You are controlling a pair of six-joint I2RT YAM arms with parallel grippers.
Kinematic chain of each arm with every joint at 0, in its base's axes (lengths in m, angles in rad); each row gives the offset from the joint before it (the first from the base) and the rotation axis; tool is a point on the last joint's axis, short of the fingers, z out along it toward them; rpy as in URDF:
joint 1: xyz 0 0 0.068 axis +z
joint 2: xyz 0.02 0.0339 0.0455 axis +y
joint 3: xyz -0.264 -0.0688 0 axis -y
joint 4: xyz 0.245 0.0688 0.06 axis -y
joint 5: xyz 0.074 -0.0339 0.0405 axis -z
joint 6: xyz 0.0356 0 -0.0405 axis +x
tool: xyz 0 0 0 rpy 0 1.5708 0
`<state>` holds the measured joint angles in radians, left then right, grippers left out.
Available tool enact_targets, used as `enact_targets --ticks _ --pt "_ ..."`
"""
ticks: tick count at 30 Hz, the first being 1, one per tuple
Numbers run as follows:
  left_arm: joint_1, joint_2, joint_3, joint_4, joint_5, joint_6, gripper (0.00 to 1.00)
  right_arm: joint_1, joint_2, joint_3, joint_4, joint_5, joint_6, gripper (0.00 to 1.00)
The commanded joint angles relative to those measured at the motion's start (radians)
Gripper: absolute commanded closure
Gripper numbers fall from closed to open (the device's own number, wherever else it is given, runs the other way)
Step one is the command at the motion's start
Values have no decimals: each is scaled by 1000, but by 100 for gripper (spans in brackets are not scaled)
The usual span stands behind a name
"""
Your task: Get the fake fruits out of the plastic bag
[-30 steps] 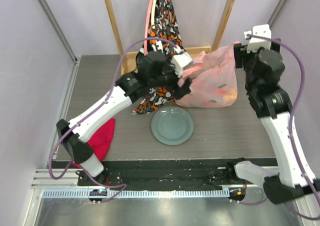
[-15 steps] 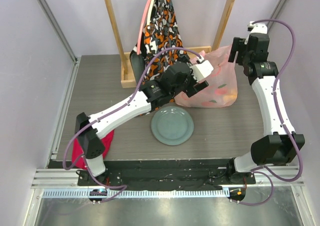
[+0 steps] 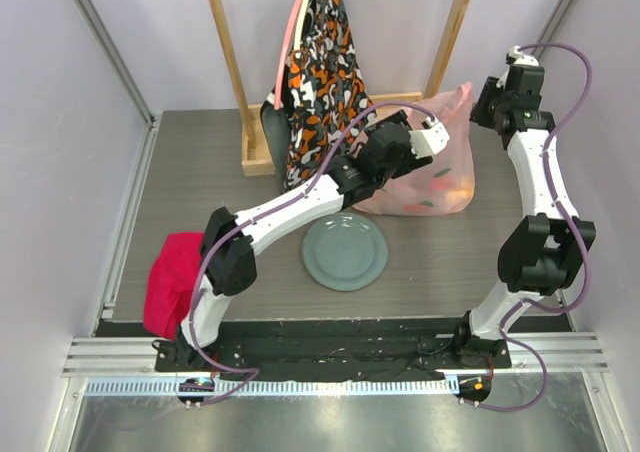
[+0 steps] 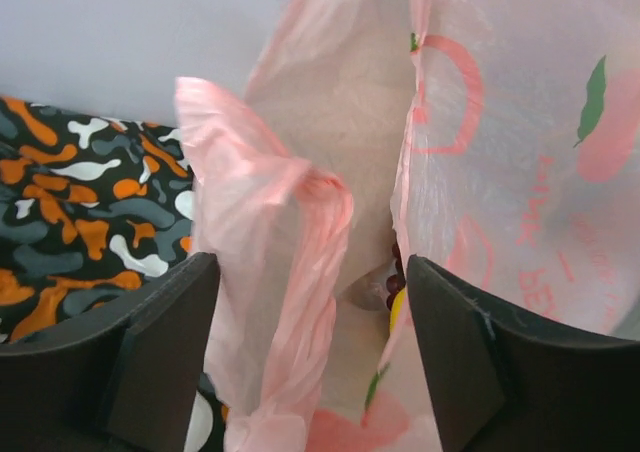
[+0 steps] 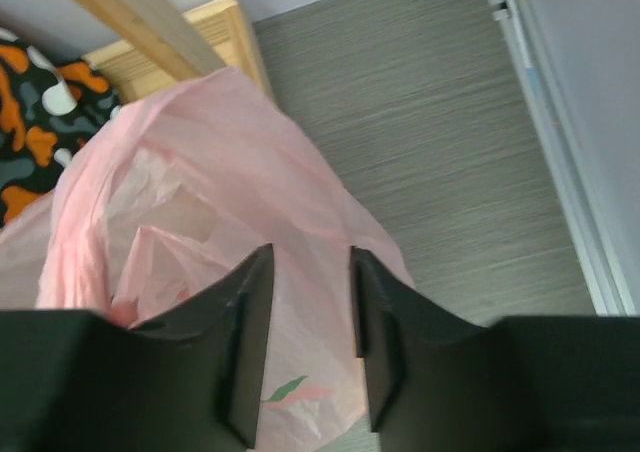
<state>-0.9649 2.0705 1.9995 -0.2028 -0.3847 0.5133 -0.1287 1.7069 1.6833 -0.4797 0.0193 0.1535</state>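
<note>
The pink plastic bag [image 3: 430, 184] lies at the back of the table, right of centre. My left gripper [image 3: 436, 142] is at its top edge and stands open. In the left wrist view its jaws straddle a bunched fold of the bag [image 4: 290, 232] at the mouth [image 4: 310, 272]. Deep inside show dark purple grapes [image 4: 394, 280] and a bit of a yellow fruit [image 4: 397, 309]; the other fake fruits are hidden. My right gripper [image 3: 484, 108] hangs over the bag's back right corner [image 5: 310, 257]. Its jaws are narrowed but apart, with pink plastic [image 5: 200, 172] seen between them.
A grey-green plate [image 3: 345, 252] sits in front of the bag. A red cloth [image 3: 172, 282] lies at the near left. An orange-black-white garment [image 3: 320, 82] hangs from a wooden frame [image 3: 228, 62] just left of the bag, and the frame's base [image 5: 150, 22] is behind it.
My left arm has reached right and back from the garment to the bag's mouth. My right arm has swung back to the bag's far corner and its jaws have narrowed.
</note>
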Motion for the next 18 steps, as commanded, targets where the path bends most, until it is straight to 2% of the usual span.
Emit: enact_targets --ticks 1,3,4,5,6,7,10,11,14,15,17,18 --pt "21 34 50 43 -39 47 30 0 -62 49 75 -189 26 74" --pt "29 34 30 48 -45 57 40 0 -76 32 78 -212 26 82" --pt "37 33 30 43 -43 60 55 0 -87 20 84 -231 24 87" --pt "41 27 31 36 -37 63 65 0 -116 -17 93 -239 23 89" --pt "48 17 35 22 -37 60 78 0 -134 -39 104 -246 20 92" --pt "57 5 36 20 -43 35 100 0 -157 -60 108 -249 8 97" --pt "93 -64 70 -3 16 -30 100 -2 -248 -131 136 -216 -52 99" --pt "109 -70 94 -9 80 -42 100 -3 -278 -148 150 -184 -72 99" --pt "181 0 344 -117 182 -151 100 -24 -285 -140 233 -112 -83 99" --pt "199 99 556 -212 266 -179 100 -35 -258 -119 256 -107 -72 99" --pt "229 184 707 -273 328 -152 100 -66 -202 -7 268 -96 -52 99" --pt "229 203 738 -252 352 -127 100 -75 -137 42 273 -81 -42 99"
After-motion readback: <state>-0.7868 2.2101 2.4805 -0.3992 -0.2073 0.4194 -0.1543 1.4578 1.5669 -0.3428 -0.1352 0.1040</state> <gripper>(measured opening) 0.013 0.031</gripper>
